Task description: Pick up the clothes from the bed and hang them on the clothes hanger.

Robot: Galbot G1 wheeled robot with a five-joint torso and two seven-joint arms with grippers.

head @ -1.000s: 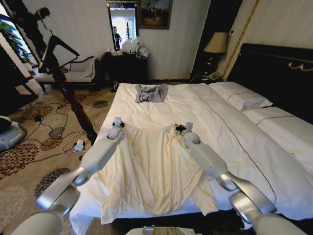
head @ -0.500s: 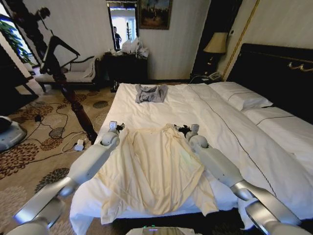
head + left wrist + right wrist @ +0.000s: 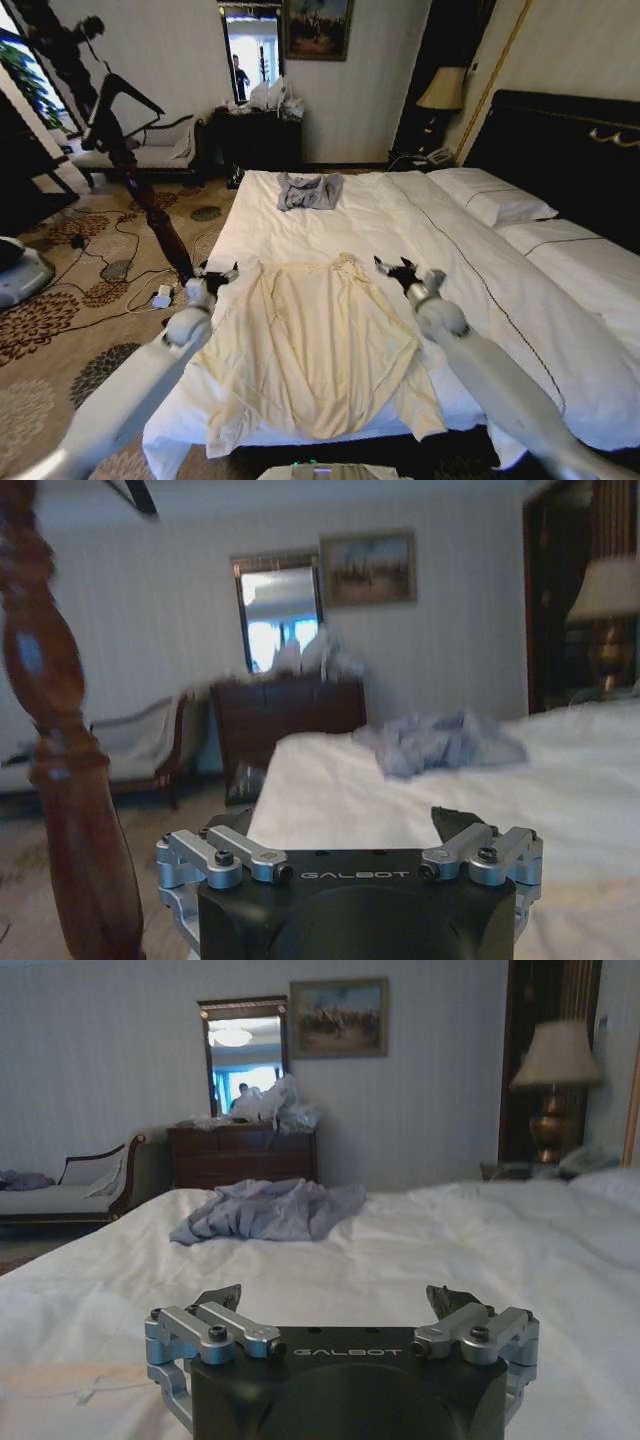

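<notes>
The bed [image 3: 520,300] carries the clothes [image 3: 315,345], spread flat at its near left edge. The left gripper [image 3: 207,277] and right gripper [image 3: 400,270] flank the collar, jaws spread, holding nothing. Thin fabric could slip from a shallow pinch; a dark hanger hangs on the wooden post at the left.

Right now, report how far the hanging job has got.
Done: nothing visible yet. The cream garment lies spread flat on the bed. In hand: the left tool and right tool, both open and empty, sit at the garment's two shoulder corners. Left: gripping, lifting, then hanging it.
</notes>
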